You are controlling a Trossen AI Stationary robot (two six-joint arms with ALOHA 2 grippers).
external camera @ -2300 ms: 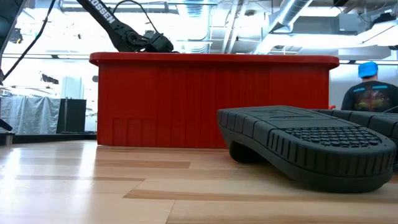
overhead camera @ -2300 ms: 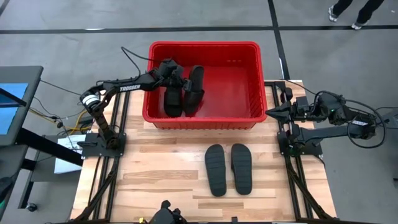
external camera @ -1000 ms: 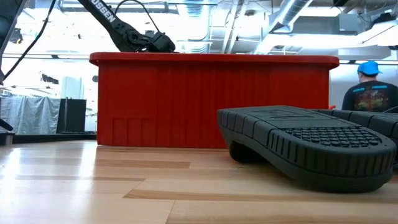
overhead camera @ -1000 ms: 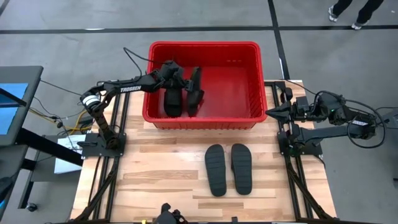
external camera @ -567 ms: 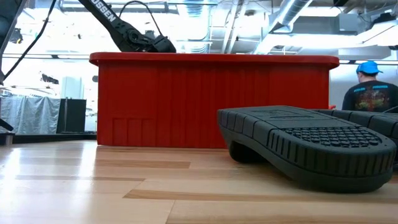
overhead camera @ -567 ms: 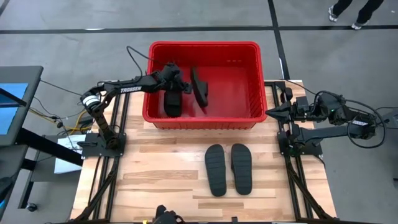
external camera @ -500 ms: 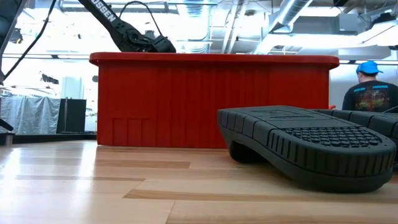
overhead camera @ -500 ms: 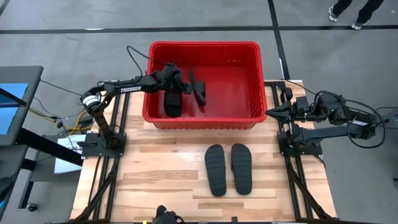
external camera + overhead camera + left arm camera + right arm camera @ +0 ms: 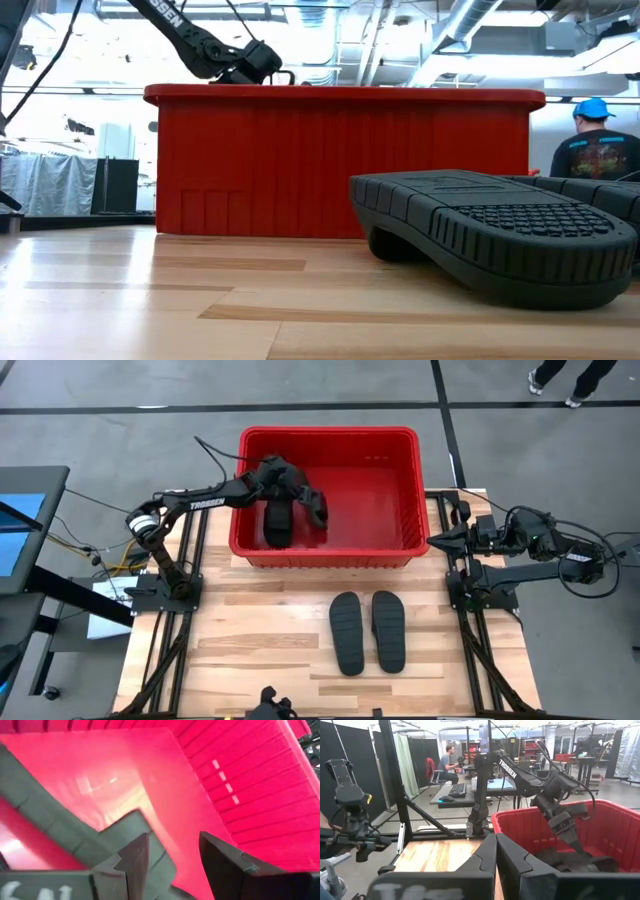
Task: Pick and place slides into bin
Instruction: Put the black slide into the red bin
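So, quick count from where I sit: 4 black ribbed-sole slide sandals total, 1 big red plastic bin (image 9: 325, 433) w/ ribbed walls and a thick rim, and my 2 arms.

2 of the slides are inside the bin, both at its left end. One slide (image 9: 277, 523) lies lengthwise by the left wall. The second slide (image 9: 316, 507) sits just right of it, tilted up on edge rather than flat.

My left gripper (image 9: 172, 842) hangs over that left end of the bin, reaching in across the left wall. Fingers are spread apart, and between them I see red bin floor and part of a dark slide. Part of a slide sits right up against one finger, but I can't tell if it's actually touching.

The other 2 are out on the wooden table (image 9: 260, 630) in front of the bin, side by side and soles up: left one (image 9: 346, 632) and right one (image 9: 388, 628), close to each other.

My right gripper (image 9: 496, 847) is parked off the bin's right side, outside the wall, fingers pressed together w/ nothing in them.

1 person in a blue cap (image 9: 592, 142) stands in the room behind.
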